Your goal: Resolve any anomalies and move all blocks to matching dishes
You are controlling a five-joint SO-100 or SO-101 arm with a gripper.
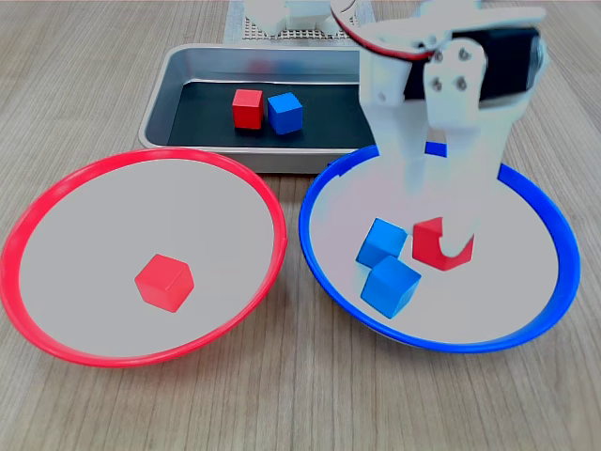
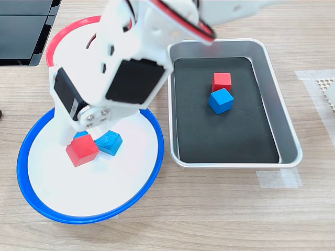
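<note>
In the first exterior view, 2 blue blocks are seen nearest in the blue-rimmed dish; just behind, the misplaced red block is straddled by the gripper, jaws apart, nothing yet clamped; the red-rimmed dish lies to the first exterior view's left.

Wooden table with pale grain. Resting directly on it: red-rimmed bowl, blue-rimmed bowl beside it, silver metal tray behind both. A strip of clear tape lies by the tray's corner in the second exterior view.
</note>
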